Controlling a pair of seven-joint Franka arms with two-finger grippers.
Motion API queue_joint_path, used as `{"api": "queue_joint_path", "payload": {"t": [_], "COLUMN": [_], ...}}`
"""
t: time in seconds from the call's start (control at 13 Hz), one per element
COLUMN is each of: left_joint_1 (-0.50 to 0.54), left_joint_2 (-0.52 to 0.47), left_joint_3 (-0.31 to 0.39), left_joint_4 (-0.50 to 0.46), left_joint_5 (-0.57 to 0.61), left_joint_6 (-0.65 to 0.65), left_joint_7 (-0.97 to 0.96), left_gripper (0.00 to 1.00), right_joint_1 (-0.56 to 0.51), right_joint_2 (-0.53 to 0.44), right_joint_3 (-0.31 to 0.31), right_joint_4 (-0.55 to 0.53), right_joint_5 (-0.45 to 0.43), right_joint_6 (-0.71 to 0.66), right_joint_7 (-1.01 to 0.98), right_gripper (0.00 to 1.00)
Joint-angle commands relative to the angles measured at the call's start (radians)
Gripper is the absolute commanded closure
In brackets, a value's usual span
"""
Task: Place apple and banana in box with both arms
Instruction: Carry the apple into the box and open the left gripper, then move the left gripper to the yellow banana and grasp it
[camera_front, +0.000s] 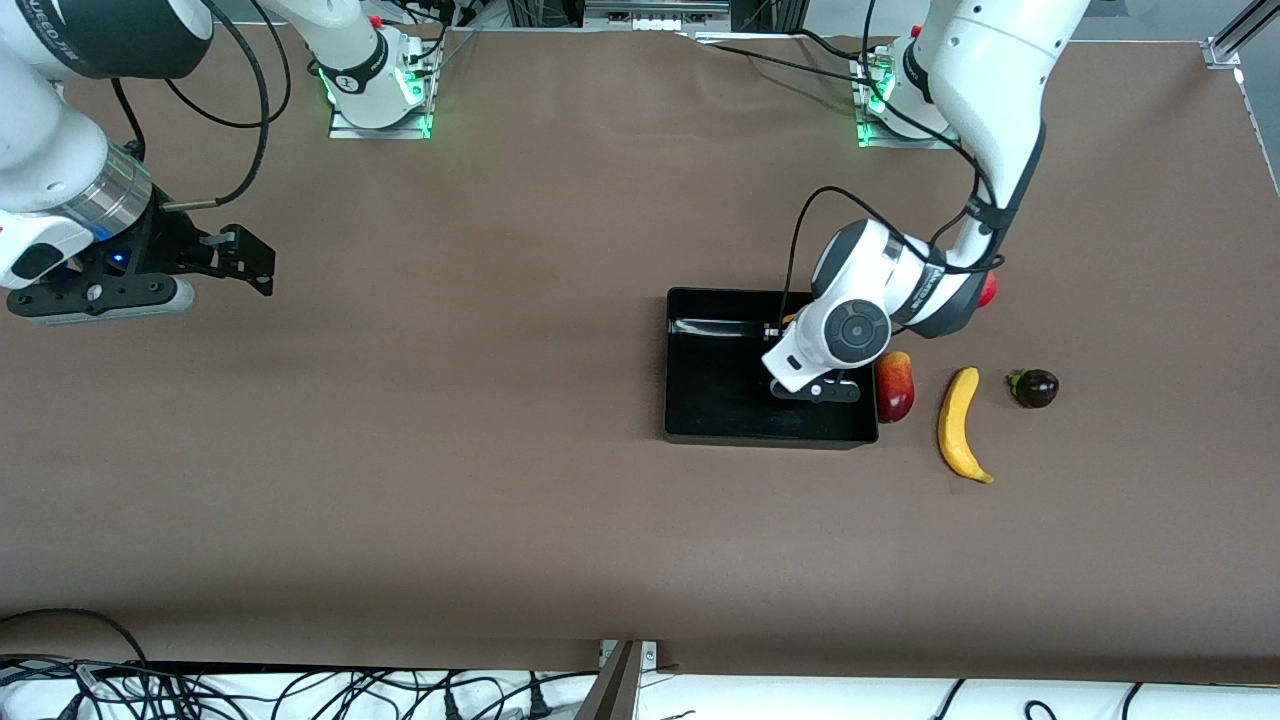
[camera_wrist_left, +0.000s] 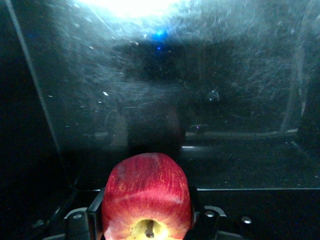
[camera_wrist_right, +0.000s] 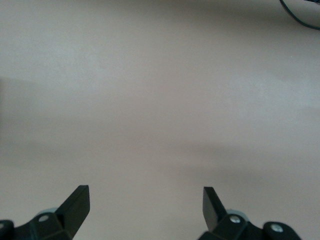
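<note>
The red apple (camera_wrist_left: 146, 187), streaked pale yellow round its stem dimple, sits between the fingers of my left gripper (camera_wrist_left: 146, 212), which is shut on it. That gripper (camera_front: 818, 391) hangs low inside the black box (camera_front: 700, 390), over its scratched glossy floor (camera_wrist_left: 210, 100); in the front view the white wrist hides the apple. The yellow banana (camera_front: 960, 424) lies on the table beside the box, toward the left arm's end. My right gripper (camera_front: 245, 262) waits open over bare table at the right arm's end, its fingers (camera_wrist_right: 77, 202) wide apart with nothing between them.
A red-yellow mango-like fruit (camera_front: 894, 386) lies against the box's outer wall, between box and banana. A dark purple fruit (camera_front: 1033, 388) sits past the banana. A red fruit (camera_front: 988, 290) peeks out from under the left arm. The brown tabletop (camera_front: 450, 420) stretches between the grippers.
</note>
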Motion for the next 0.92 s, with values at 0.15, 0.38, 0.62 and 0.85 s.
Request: {"api": "queue_joint_path", "payload": {"t": [0.15, 0.38, 0.62, 0.85], "left_joint_1": [-0.015, 0.058, 0.171, 0.294], "left_joint_2": [-0.070, -0.096, -0.089, -0.021], "left_joint_3": [0.015, 0.024, 0.024, 0.023], "left_joint_4": [0.034, 0.219, 0.261, 0.249], "left_joint_5": [-0.007, 0.044, 0.189, 0.187], "left_joint_6": [-0.030, -0.236, -0.246, -0.170], "left_joint_7": [-0.012, 0.015, 0.229, 0.456], "left_gripper": [0.00, 0.00, 0.00, 0.00], "right_joint_1": [0.008, 0.008, 0.010, 0.010], "right_joint_2": [0.007, 0.008, 0.008, 0.007], "right_joint_3": [0.001, 0.001, 0.002, 0.002], "right_joint_4": [0.020, 0.020, 0.020, 0.020], "right_joint_5": [-0.006, -0.006, -0.006, -0.006], "right_joint_6": [-0.004, -0.004, -0.004, 0.001], "right_joint_7": [-0.001, -0.001, -0.001, -0.001], "right_gripper": [0.00, 0.00, 0.00, 0.00]}}
